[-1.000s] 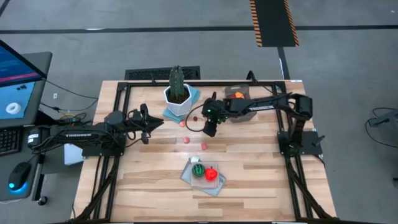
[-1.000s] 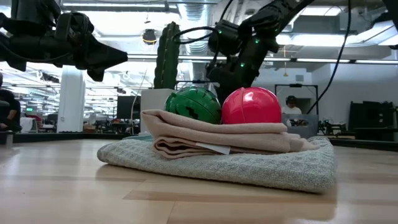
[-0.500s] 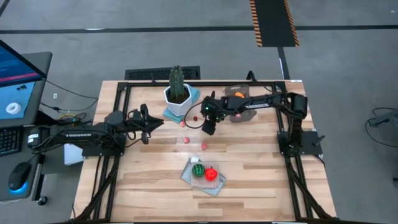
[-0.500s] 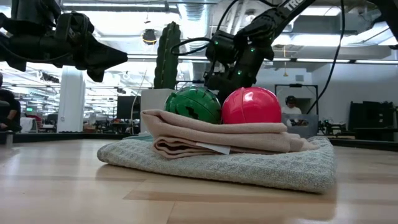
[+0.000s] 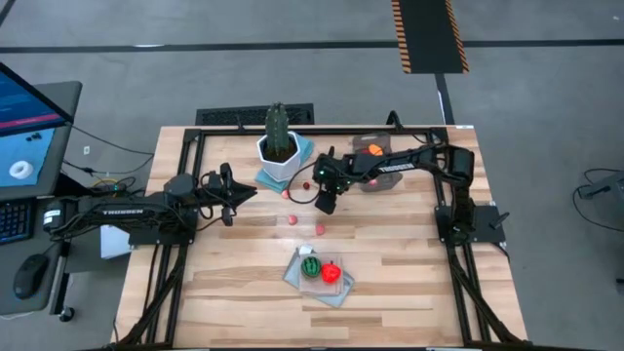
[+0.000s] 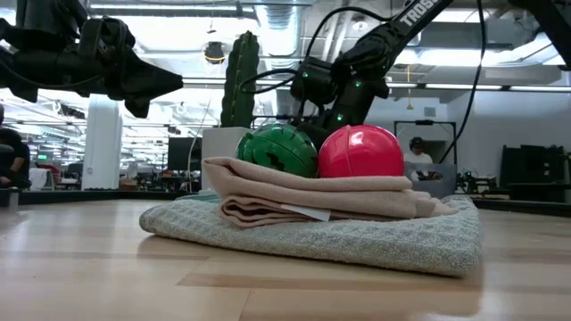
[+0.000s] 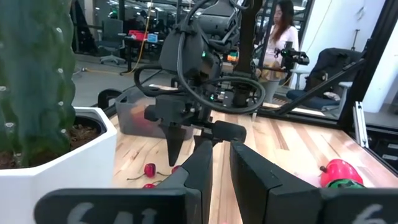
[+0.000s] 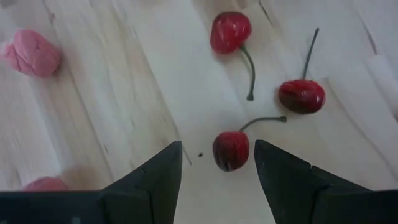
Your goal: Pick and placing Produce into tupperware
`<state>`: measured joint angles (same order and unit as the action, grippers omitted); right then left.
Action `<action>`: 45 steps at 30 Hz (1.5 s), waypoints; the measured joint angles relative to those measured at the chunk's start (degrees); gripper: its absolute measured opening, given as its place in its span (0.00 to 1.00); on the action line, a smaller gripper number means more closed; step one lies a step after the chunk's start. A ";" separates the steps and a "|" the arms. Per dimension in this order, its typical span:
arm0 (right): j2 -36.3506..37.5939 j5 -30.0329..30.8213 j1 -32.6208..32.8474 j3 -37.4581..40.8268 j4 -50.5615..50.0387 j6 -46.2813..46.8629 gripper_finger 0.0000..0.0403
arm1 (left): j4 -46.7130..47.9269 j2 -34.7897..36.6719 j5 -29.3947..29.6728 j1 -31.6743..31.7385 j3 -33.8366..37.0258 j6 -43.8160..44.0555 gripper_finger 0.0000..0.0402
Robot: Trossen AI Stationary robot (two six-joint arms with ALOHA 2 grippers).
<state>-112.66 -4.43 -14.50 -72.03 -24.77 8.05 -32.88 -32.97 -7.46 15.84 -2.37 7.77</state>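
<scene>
My right gripper [image 5: 327, 204] hangs open above the table, pointing down, between the white cactus pot [image 5: 279, 154] and the grey-brown tupperware [image 5: 386, 175]. In its wrist view [image 8: 217, 149] a red cherry [image 8: 231, 150] lies on the wood between the two fingers, untouched. Two more cherries [image 8: 230, 31] [image 8: 301, 96] and pink bits [image 8: 32, 55] lie around it. An orange piece [image 5: 370, 149] sits in the tupperware. A green striped ball [image 5: 310, 267] and a red ball [image 5: 331, 272] rest on a folded cloth [image 5: 336, 289]. My left gripper [image 5: 230, 189] waits left of the pot, open by a narrow gap [image 7: 221, 168].
The tall green cactus [image 5: 278, 123] in its pot stands close beside the right gripper. Pink bits [image 5: 292, 220] [image 5: 320, 229] lie on the wood between the grippers and the cloth. A black frame [image 5: 185, 195] runs around the table. A person [image 7: 280, 37] stands beyond the far edge.
My right gripper has lowered a little toward the table, staying open and pointing down. The produce, the cloth and the left arm have kept still.
</scene>
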 joint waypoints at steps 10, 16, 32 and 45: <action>0.02 0.13 -0.02 0.00 -0.02 -0.02 0.50 | -0.03 0.02 -0.11 0.01 0.00 0.17 0.11; -0.14 -0.04 -0.02 0.00 0.14 0.02 0.46 | -0.03 0.02 -0.11 0.00 0.00 0.17 0.11; -0.99 1.25 -0.16 0.02 0.78 0.48 0.42 | 0.02 0.02 -0.11 0.00 0.00 0.17 0.11; -1.01 1.25 0.26 0.02 1.24 0.52 0.31 | 0.02 0.02 -0.20 0.02 0.00 0.48 0.11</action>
<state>-113.67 -3.18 -14.24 -72.01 -23.53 8.58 -32.86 -32.95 -7.66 15.86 -2.37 8.25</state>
